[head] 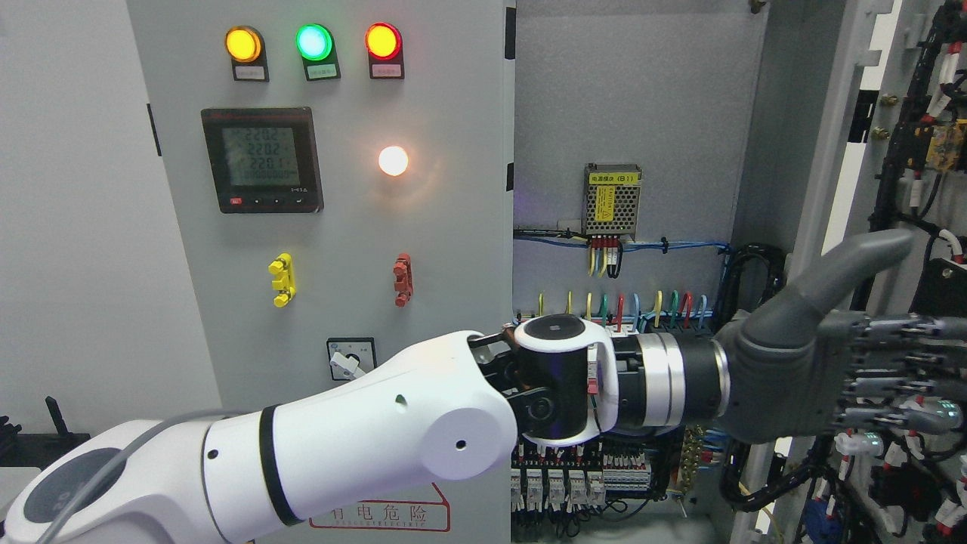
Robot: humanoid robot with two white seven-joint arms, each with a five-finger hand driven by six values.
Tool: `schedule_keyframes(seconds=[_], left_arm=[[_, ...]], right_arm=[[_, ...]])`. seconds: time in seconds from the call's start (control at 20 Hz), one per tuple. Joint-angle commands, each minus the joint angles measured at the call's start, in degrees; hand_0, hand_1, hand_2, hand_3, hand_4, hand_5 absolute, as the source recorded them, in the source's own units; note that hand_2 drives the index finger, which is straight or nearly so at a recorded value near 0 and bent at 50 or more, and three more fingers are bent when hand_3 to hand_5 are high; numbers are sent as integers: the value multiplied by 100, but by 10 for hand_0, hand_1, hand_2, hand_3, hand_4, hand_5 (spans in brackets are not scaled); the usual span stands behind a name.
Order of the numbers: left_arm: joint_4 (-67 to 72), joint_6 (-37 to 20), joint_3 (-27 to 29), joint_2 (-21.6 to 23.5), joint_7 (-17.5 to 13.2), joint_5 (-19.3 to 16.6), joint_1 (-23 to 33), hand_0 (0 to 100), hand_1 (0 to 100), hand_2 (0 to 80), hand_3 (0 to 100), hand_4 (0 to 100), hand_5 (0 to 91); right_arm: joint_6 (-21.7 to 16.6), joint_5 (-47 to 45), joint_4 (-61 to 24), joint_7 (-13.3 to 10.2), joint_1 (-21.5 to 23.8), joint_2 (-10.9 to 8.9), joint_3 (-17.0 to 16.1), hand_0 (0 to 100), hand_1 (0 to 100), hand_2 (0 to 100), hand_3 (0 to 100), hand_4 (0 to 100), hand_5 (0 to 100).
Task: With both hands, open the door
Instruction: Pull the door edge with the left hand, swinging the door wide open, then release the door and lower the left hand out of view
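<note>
Right of the panel, past its edge: the cabinet stands open, wiring and terminals showing inside.
Panel: grey front, closed, bearing 3 lamps, a meter, a white light and 2 small handles.
Door: the right-hand door is swung outward, right of the panel and beyond the cabinet opening. Its long edge runs top to bottom, its wired inner face toward the camera.
Left hand: the left hand reaches from lower left across the cabinet opening to the door.
Fingers: extended and pointing right, lying over the door's inner face, thumb raised up and right. They look released, not clenched. Whether they touch the door cannot be told.
Right hand: not in view.
Key relation: the door lies behind the whole length of the fingers, its vertical edge passing behind the palm. Only the left hand is near it.
Judgement: the door seems mostly open; pushing further right would likely widen it.
Risk: fingers might snag the door's wires.
</note>
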Motion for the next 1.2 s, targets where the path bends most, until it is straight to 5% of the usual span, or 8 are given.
schedule_keyframes(seconds=[0.0,0.4,0.6,0.9,1.15], left_arm=[[-976,286,736,1894,-71,-452,924,0,0,0,0,32,0],[-1444,375,1044,3476,-1142,-1366,2462,0,0,0,0,31,0],[-1418,357,1429,4031,-1608,-2217,3515,0,0,0,0,31,0],[-1199,296,2387,4278,-2145,-3624,5502,0,0,0,0,31,0],[-540,104,2591,4269,-2207,-4530,6628,0,0,0,0,31,0]], right_arm=[[-1,79,-1,-4,-3,0,79,0,0,0,0,0,0],[-1,79,-1,-4,-3,0,71,0,0,0,0,0,0],[-1,79,-1,-4,6,0,79,0,0,0,0,0,0],[-1,79,-1,-4,-3,0,79,0,0,0,0,0,0],[-1,79,-1,-4,-3,0,79,0,0,0,0,0,0]])
